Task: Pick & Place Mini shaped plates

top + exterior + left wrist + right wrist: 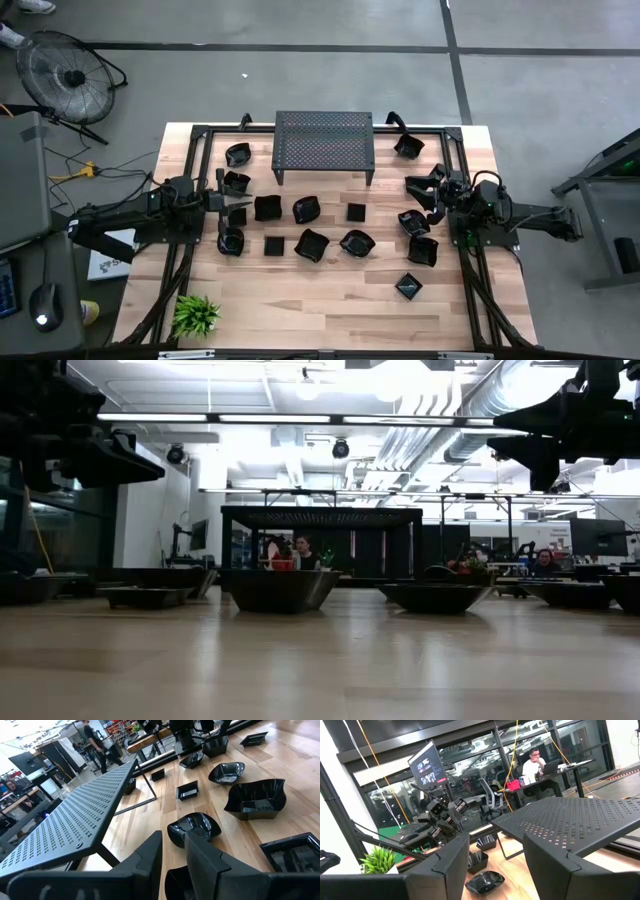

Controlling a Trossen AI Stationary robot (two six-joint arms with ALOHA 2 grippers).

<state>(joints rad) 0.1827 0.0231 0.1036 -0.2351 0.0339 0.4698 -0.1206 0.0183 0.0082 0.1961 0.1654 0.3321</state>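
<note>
A: What is seen at the left edge of the wooden table [330, 290]?
B: The left gripper [232, 203] is held raised beside the left frame rail, pointed across the table. In the left wrist view its fingers [150, 855] are set narrowly apart, and nothing is seen clamped between them. A lobed plate [231, 241] lies just beside it, and a small green plant [197, 314] stands at the near left corner.

A: And the middle?
B: The perforated metal stand [324, 141] is placed at the far side. In front of it the mini shaped plates are scattered in a loose band: a square plate [267, 208], a round-lobed plate [307, 209], a small square plate [356, 211], a wavy square plate [312, 244] and a round plate [357, 242]. All of them rest flat on the wood.

A: And the right side?
B: The right gripper [425, 190] is raised near the right rail, with its fingers [445, 862] partly open and empty. Two more plates [418, 236] lie side by side close beneath it, one dish [408, 287] lies apart nearer the front, and another [408, 146] sits by the far corner.
</note>
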